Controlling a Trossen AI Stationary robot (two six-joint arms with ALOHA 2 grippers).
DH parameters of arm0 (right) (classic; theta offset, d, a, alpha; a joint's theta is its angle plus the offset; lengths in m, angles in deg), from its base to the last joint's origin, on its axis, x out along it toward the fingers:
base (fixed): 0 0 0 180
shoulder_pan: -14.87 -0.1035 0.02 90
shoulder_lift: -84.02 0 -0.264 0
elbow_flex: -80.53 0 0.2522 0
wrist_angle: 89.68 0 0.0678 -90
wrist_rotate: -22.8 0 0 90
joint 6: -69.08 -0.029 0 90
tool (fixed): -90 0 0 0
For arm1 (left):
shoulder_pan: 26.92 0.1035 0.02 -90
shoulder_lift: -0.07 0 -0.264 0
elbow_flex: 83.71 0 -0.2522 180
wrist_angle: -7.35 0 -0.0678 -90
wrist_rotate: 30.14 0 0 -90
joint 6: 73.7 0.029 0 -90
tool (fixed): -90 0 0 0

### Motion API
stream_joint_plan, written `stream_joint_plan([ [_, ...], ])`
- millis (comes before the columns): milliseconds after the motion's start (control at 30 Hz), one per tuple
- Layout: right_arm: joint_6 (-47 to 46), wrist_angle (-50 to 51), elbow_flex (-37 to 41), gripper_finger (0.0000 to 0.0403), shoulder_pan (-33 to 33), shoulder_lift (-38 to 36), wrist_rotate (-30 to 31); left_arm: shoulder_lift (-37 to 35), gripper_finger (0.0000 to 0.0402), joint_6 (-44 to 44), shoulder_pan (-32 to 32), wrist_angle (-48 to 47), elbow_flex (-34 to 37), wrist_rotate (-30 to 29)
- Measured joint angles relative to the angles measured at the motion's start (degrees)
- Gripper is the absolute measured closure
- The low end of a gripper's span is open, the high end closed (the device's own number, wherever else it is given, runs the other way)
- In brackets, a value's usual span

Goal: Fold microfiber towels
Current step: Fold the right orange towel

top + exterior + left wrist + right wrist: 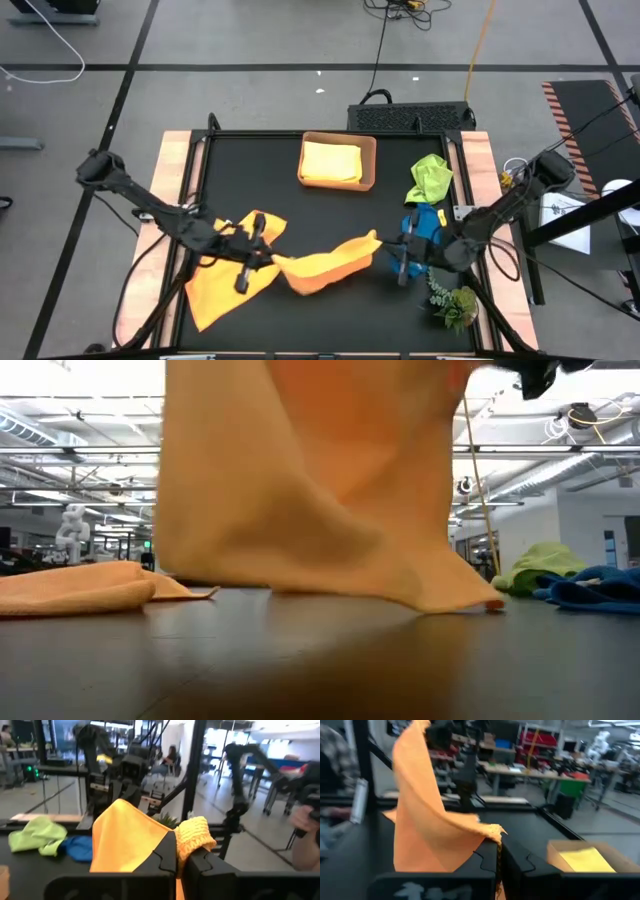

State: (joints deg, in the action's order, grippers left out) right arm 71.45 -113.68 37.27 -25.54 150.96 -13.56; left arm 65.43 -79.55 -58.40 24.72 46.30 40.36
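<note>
Over the middle of the black tabletop (330, 240), an orange towel (325, 265) hangs stretched between both arms. The left tool (256, 262) is clamped on one corner, the right tool (400, 262) is pinched closed on the opposite corner. A second orange towel (215, 285) lies flat under the left arm. A plant sprig (452, 303) sits by the right arm. Farther back lie the blue towel (425, 225) and lime green towel (430, 178), touching. Farthest, the yellow towel (331, 160) rests in the tan tray (370, 165)
</note>
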Motion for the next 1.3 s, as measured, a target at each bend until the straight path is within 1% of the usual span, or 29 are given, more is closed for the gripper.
stream_joint_plan([
  [67,0.29,-1.53,0.00,0.0403,-1.24,0.00,-1.51,-0.28,0.0394,1.06,-2.67,1.75,0.00,-1.54],
  [200,0.31,-4.00,0.00,0.0403,-2.57,0.02,-7.75,-0.28,0.0397,2.94,-6.45,2.39,0.00,-6.39],
  [300,-0.63,-3.56,0.00,0.0403,-2.86,0.04,-8.77,-0.28,0.0397,2.77,-7.47,0.30,0.00,-10.77],
  [433,-3.11,-0.99,0.00,0.0403,-2.03,0.04,-8.65,-0.28,0.0392,0.59,-7.28,-6.66,-0.02,-17.07],
  [500,-5.28,1.60,0.02,0.0403,-0.91,0.06,-8.44,-0.28,0.0396,-1.44,-6.59,-11.82,0.00,-20.15],
  [567,-7.78,4.52,0.02,0.0403,0.40,0.07,-6.84,-0.28,0.0398,-3.83,-5.53,-18.18,0.00,-22.13],
  [700,-14.34,12.69,0.02,0.0403,4.16,0.17,-4.17,-0.28,0.0390,-10.01,-2.31,-28.44,0.00,-22.62],
  [867,-20.65,20.08,0.04,0.0403,9.48,1.49,-4.17,-0.26,0.0397,-13.89,1.98,-36.83,0.00,-22.61],
  [1033,-21.40,20.72,0.06,0.0403,13.50,5.06,-4.39,-0.09,0.0390,-15.65,5.46,-40.75,0.00,-22.61],
  [1200,-20.49,21.25,0.04,0.0403,17.09,7.79,-4.41,0.05,0.0397,-14.04,8.61,-42.19,0.00,-22.60],
  [1300,-19.39,22.84,0.04,0.0403,19.05,8.07,-4.38,0.16,0.0394,-12.94,10.83,-43.17,0.00,-22.61],
])
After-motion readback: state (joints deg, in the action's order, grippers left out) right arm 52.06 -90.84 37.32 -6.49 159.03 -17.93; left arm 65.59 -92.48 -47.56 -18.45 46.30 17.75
